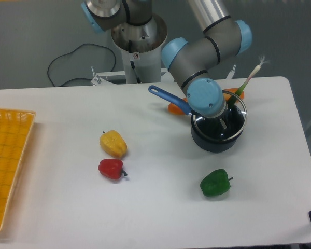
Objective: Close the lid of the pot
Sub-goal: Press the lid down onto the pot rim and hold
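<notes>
Your gripper (221,122) is over the pot (218,136) near the counter's (145,207) back right corner. The pot lid (233,111) is tilted over the pot. You can't tell if the fingers are holding the knob. Lower flat, rims matched.

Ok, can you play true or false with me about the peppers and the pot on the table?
1. The green pepper lies in front of the pot. True.
2. The yellow pepper sits inside the basket. False: it lies on the table, beside the red pepper.
3. The end effector is over the pot. True.
4. The pot's handle is red. False: it is blue.
</notes>
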`<control>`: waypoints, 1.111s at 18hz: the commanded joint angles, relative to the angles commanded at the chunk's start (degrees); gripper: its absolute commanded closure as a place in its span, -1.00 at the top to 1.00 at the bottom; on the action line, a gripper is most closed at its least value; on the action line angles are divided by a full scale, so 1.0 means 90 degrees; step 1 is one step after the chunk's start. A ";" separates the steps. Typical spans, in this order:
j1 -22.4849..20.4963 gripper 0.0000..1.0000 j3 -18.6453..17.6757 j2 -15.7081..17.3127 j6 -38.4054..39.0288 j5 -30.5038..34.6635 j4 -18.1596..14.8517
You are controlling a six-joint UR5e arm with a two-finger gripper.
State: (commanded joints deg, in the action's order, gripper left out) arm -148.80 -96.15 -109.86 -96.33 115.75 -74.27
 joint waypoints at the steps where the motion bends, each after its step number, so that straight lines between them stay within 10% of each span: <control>1: 0.0010 0.44 0.0010 0.0000 0.0000 0.0000 0.0000; 11: 0.0019 0.47 0.0175 -0.0039 0.0000 0.0098 -0.0010; 14: 0.0039 0.93 0.0371 -0.0020 -0.0020 0.0000 -0.0049; 20: 0.0059 1.00 0.0556 0.0185 0.0272 -0.0856 -0.0049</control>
State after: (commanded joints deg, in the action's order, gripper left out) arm -148.27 -91.15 -108.20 -93.88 108.05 -74.71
